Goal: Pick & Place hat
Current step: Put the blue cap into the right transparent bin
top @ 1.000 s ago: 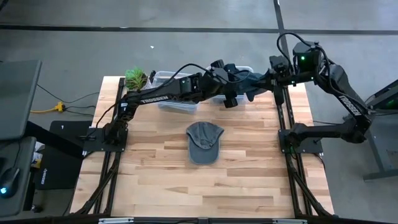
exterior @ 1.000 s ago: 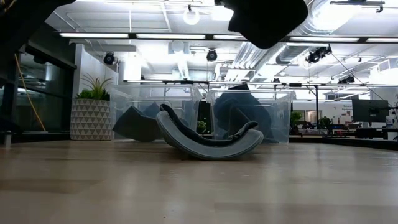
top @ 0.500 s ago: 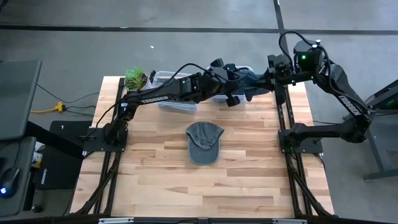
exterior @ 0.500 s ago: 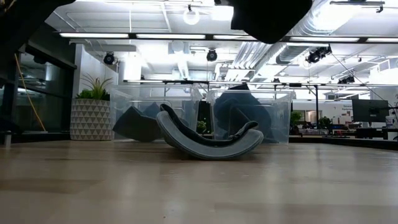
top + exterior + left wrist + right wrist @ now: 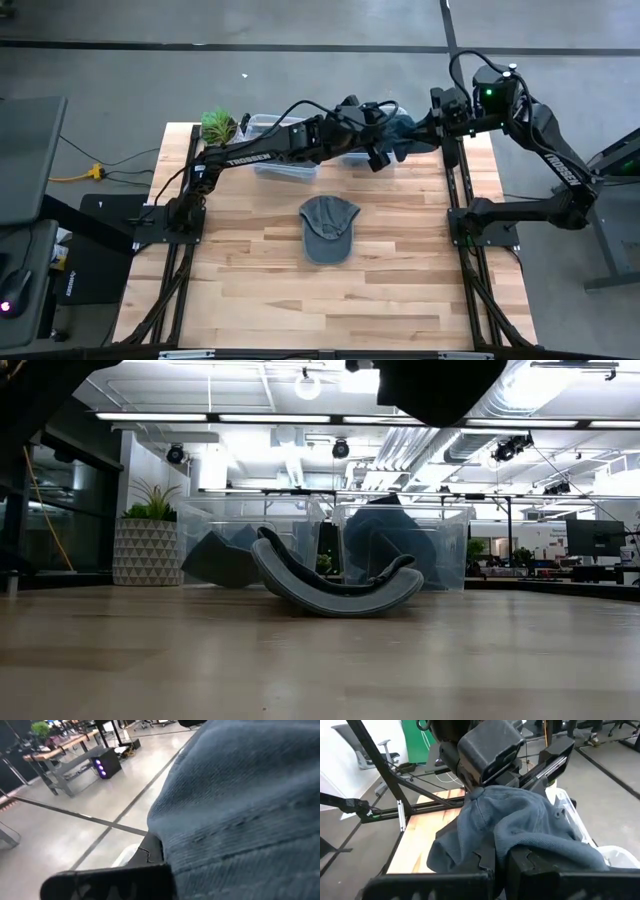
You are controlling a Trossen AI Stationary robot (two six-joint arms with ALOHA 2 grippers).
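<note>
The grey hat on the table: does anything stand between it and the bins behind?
Nothing on the table blocks the grey hat from the clear bins. Both tools, left and right, hold another hat above.

The hat (image 5: 327, 228) lying on the worktop (image 5: 250, 290) is grey-blue, and the worktop itself is pale wood in light and tan strips. The held hat (image 5: 520, 827) is a faded denim blue with darker stitched seams. Both arms are matt black; the left arm (image 5: 262, 150) bears white lettering. The bins (image 5: 400, 545) are clear plastic, holding what look like more blue-grey hats. The plant (image 5: 217, 124) is green, its pot (image 5: 146, 552) white with a diamond pattern.
</note>
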